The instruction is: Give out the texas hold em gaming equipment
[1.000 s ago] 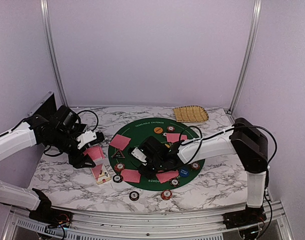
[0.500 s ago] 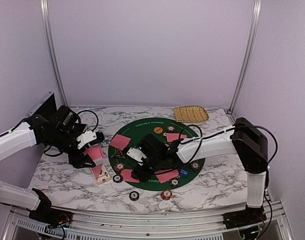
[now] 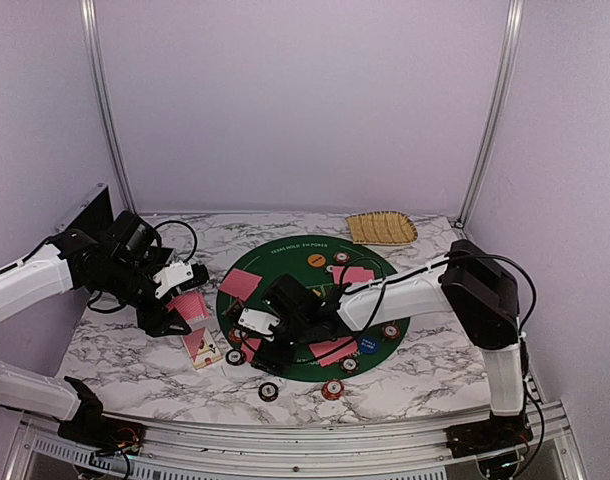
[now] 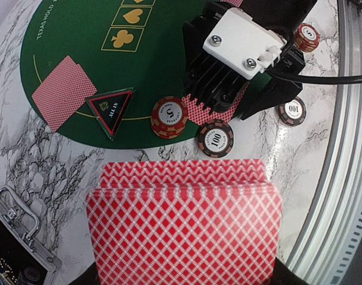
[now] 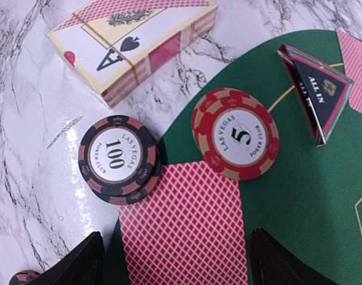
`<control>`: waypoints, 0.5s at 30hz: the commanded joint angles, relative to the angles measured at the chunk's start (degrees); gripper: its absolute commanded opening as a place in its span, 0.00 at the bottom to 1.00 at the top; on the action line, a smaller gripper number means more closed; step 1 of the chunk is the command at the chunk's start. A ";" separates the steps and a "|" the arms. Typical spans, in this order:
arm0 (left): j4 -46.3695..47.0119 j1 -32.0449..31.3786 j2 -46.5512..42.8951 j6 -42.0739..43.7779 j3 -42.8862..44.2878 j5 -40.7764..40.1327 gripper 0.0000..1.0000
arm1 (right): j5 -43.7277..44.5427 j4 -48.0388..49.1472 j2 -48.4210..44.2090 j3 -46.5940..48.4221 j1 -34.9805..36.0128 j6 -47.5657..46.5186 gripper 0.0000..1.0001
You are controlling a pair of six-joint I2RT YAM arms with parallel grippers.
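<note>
Red-backed cards (image 4: 184, 228) clenched in left claw (image 4: 186, 278); right claw (image 5: 180, 264) spread wide over single card (image 5: 184, 219)

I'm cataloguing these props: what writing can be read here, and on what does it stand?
"100" and "LAS VEGAS POKER CLUB": dark chip
"5" and "LAS VEGAS POKER CLUB": red chip
"ALL IN": black triangle marker
"A" with a spade sign: card pack
"TEXAS HOLD", cut off by the frame edge: green mat, along its rim
Blue button: white lettering, too small to read
</note>
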 commanded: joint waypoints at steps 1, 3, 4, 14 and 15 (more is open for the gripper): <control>-1.06 0.27 -0.58 0.23 1.64 1.41 0.00 | -1.15 -0.98 2.97 1.87 0.69 -2.98 0.82; -1.06 0.27 -0.56 0.36 1.55 1.44 0.00 | -0.88 -1.45 3.70 2.44 0.90 -3.61 0.82; -1.06 0.27 -0.53 0.32 1.55 1.44 0.00 | -0.55 -1.93 4.05 2.84 0.94 -3.94 0.82; -1.06 0.27 -0.47 0.28 1.96 1.30 0.00 | 4.56 -1.96 0.99 -0.78 1.08 -4.70 0.71; -1.06 0.27 -0.41 0.28 2.05 1.24 0.00 | 5.24 -1.67 0.18 -1.66 1.15 -4.56 0.70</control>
